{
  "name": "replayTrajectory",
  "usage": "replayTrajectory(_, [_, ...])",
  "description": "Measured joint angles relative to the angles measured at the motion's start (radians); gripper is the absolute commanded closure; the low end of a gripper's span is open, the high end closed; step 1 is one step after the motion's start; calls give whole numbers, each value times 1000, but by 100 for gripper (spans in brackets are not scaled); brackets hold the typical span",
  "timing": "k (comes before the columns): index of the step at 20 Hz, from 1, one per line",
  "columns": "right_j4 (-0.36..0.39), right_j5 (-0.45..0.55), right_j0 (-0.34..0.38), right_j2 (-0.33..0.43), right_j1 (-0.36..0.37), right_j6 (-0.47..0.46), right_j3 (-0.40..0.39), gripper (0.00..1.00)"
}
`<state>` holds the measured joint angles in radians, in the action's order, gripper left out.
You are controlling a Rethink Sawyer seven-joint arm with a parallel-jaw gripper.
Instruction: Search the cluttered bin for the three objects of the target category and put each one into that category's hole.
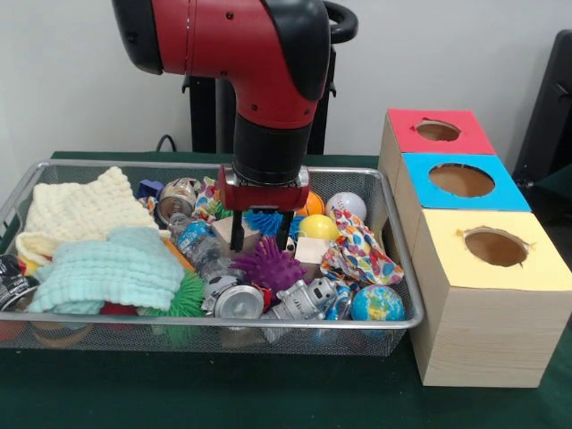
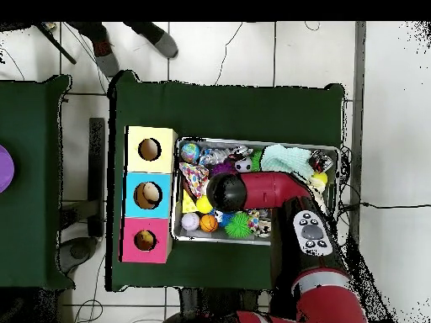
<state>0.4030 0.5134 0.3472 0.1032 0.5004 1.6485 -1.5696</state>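
A wire bin (image 1: 404, 295) is sitting on the bench (image 1: 295, 393), with three boxes (image 1: 483, 295) standing in a row just beside the bin's right side in the front view, each with a hole on top. Inside the bin, two folded cloths (image 1: 98, 241) are lying toward the left end, one overlapping the other. Balls (image 1: 347, 206) are crowding the right end. The arm (image 1: 268, 98) is hanging over the bin's middle.

- The red and black robot arm (image 1: 268, 63) comes down from the top of the front view, its forearm pointing straight down.
- Its black two-fingered gripper (image 1: 261, 234) hangs below a red wrist plate (image 1: 264, 195), fingers (image 1: 237, 234) parted with a clear gap between them.
- From overhead, the arm reaches from the bottom right toward the middle.
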Motion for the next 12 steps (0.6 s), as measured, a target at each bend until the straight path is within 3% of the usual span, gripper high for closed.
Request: replayTrajectory(12, [0, -3, 0, -22, -23, 0, 7, 0])
